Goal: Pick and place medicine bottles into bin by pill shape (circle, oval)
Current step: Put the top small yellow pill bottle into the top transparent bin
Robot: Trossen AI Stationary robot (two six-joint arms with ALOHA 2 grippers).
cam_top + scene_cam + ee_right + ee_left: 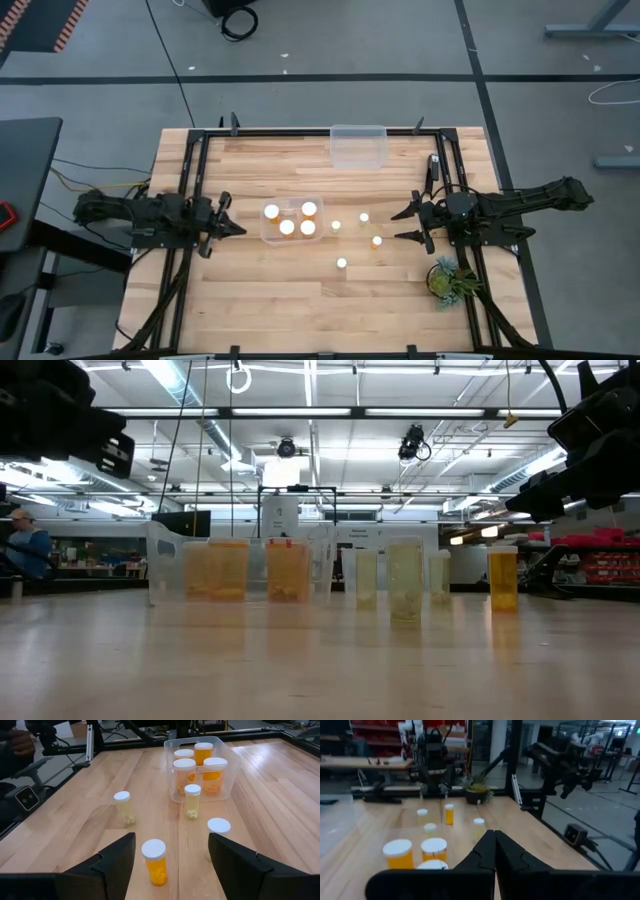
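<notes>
Robotics lab, ceiling ducts [215,435], red shelving [600,565]

Both my arms are the same build: matte black, jointed links with blocky housings, reading almost as silhouettes from overhead. The left arm [140,215] has dark cabling trailing off its base toward the table edge; the right arm [520,208] shows a long slim forearm link widening into a chunkier wrist. The left gripper [494,851] ends in two smooth, dark, wedge-shaped fingers tapering to a point, mounted on a broad black crossbar. The right gripper [171,855] has two flat black fingers [117,857] with angular, faceted inner faces and a faint sheen on their edges. I can make out no markings or screws.
</notes>
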